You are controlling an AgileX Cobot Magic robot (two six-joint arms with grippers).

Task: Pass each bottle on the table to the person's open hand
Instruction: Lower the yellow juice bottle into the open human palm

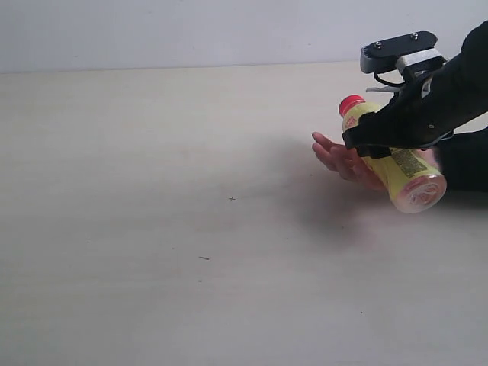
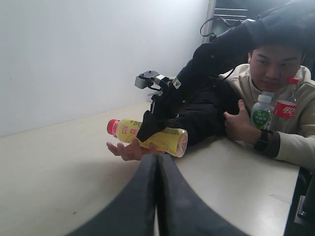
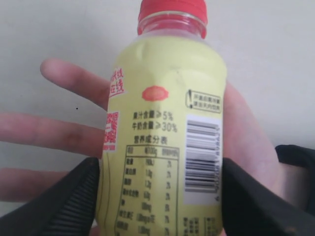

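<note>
My right gripper (image 1: 364, 142) is shut on the yellow bottle (image 1: 404, 179) with the red cap, holding it tilted just above the person's open hand (image 1: 335, 156) at the right of the table (image 1: 191, 229). In the right wrist view both fingers of the right gripper (image 3: 160, 196) press the sides of the yellow bottle (image 3: 162, 128), with the hand (image 3: 64, 132) spread palm-up beneath it. Whether the bottle touches the palm I cannot tell. My left gripper (image 2: 157, 160) is shut on nothing, pointing toward the yellow bottle (image 2: 170, 140) and the hand (image 2: 129, 150); the exterior view does not show it.
The person sits at the table's right side and hugs a white bottle with a green label (image 2: 261, 114) and a clear bottle with a red label (image 2: 285, 105) against the chest with the other arm. A white wall stands behind the table.
</note>
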